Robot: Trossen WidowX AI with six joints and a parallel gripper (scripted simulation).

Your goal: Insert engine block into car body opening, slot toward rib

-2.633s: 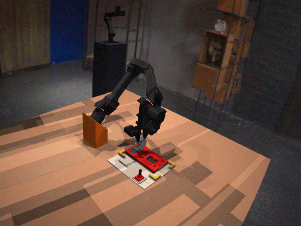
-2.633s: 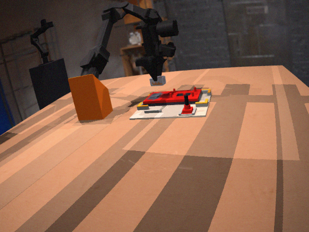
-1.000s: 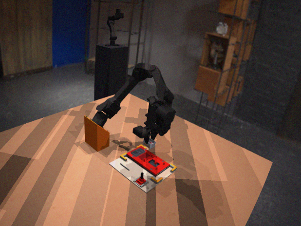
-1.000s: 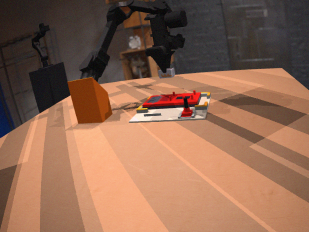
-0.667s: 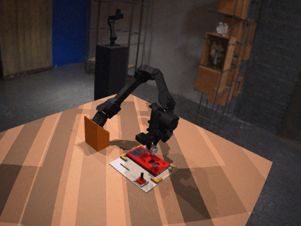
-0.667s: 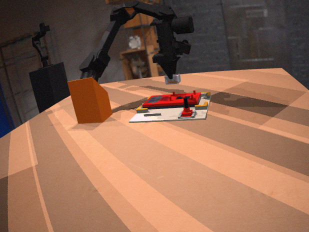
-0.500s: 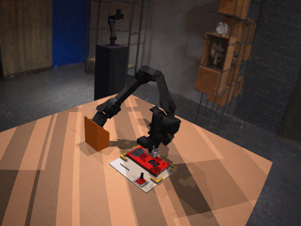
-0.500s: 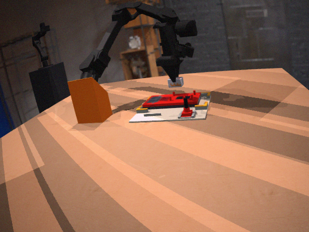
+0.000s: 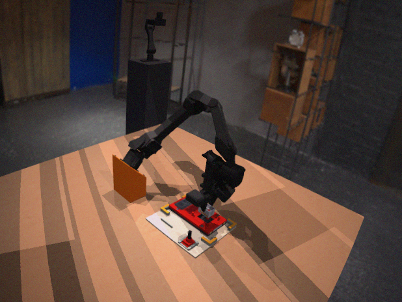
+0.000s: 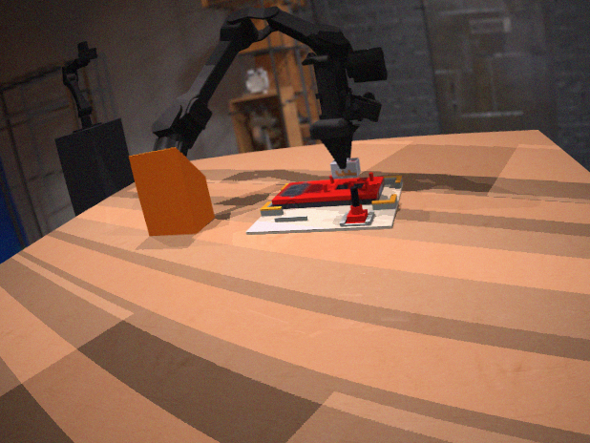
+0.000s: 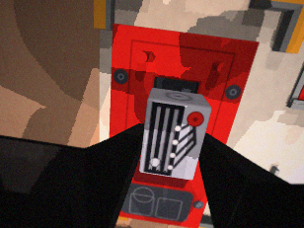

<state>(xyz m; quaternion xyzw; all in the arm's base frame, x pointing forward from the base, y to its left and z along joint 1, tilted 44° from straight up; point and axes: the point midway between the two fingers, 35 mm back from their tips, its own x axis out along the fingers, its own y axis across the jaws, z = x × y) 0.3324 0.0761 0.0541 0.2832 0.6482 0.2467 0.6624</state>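
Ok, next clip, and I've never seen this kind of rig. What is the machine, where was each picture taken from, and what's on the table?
It is one jointed black robot arm with a two-fingered gripper. One picture looks down from high up, one from low across the table, and one from a camera on the wrist. On the striped table lies a white base plate carrying a red car body, with an orange block nearby. The gripper is shut on a small grey engine block, held over the car body's dark opening.
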